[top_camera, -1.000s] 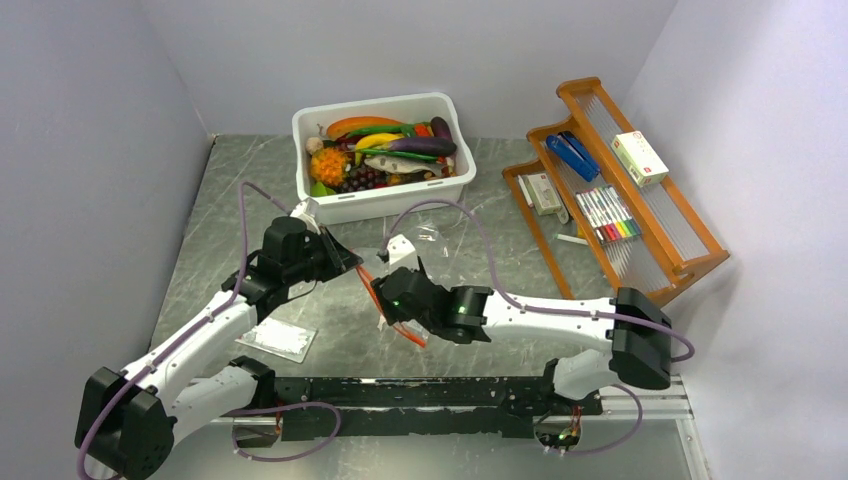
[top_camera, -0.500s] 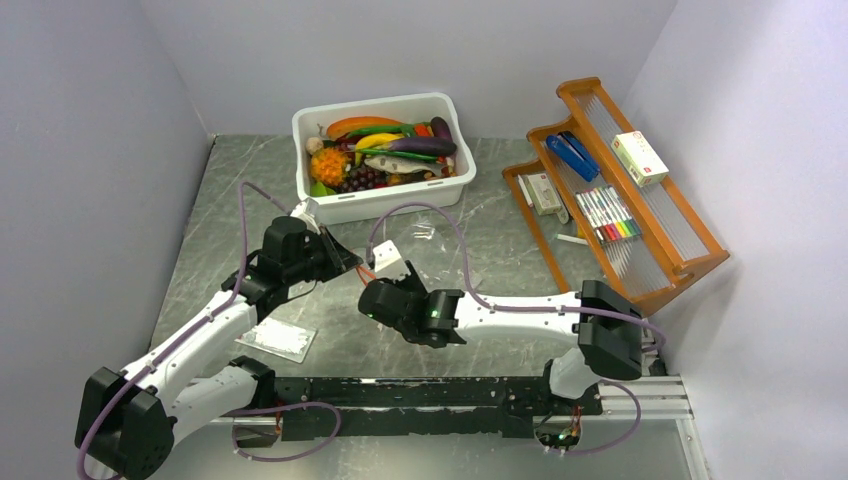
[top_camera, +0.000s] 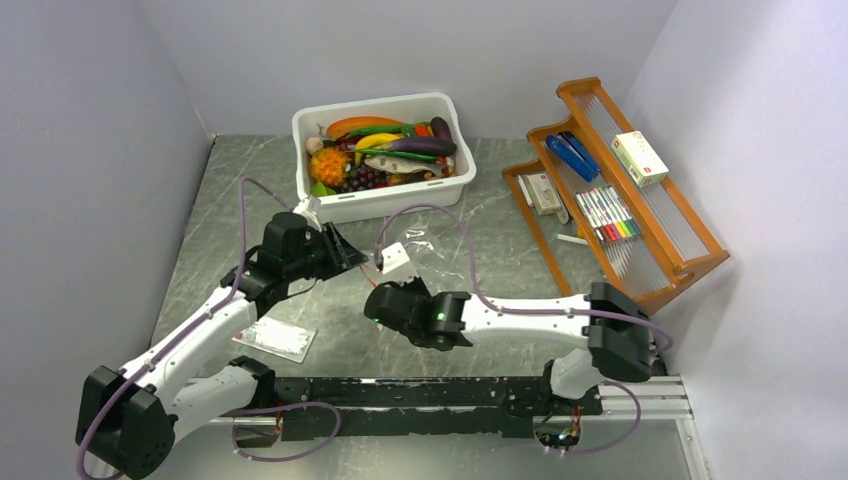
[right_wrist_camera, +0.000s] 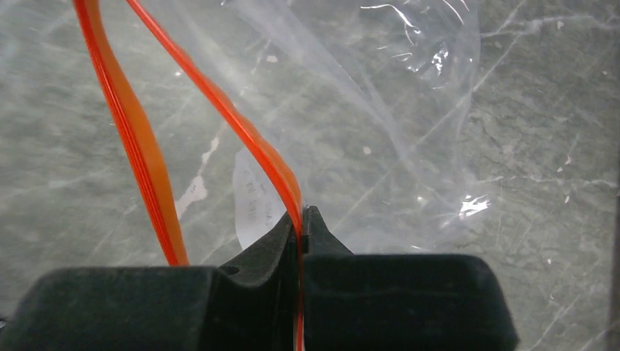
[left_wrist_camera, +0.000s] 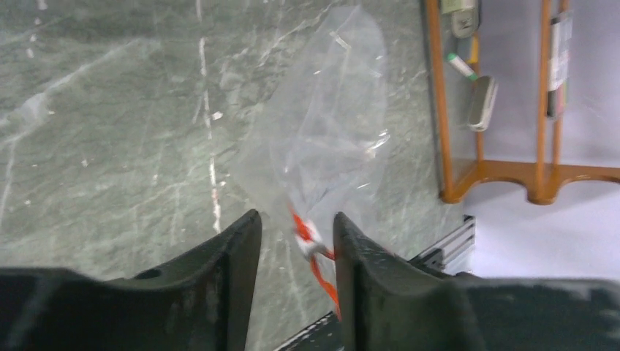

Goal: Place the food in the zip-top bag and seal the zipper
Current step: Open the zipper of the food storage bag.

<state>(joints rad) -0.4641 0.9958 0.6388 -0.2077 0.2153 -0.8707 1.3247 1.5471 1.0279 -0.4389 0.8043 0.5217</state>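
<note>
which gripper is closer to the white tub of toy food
Left. The left gripper sits just in front of the white tub; the right gripper is farther back, toward the arm bases.

Left arm & right arm: white shell links w/ black joint housings; thin purple cable loops along each; small green LED on right wrist; fingers matte black, tapered, blunt-tipped; black base rail at 6 o'clock, overhead view.
</note>
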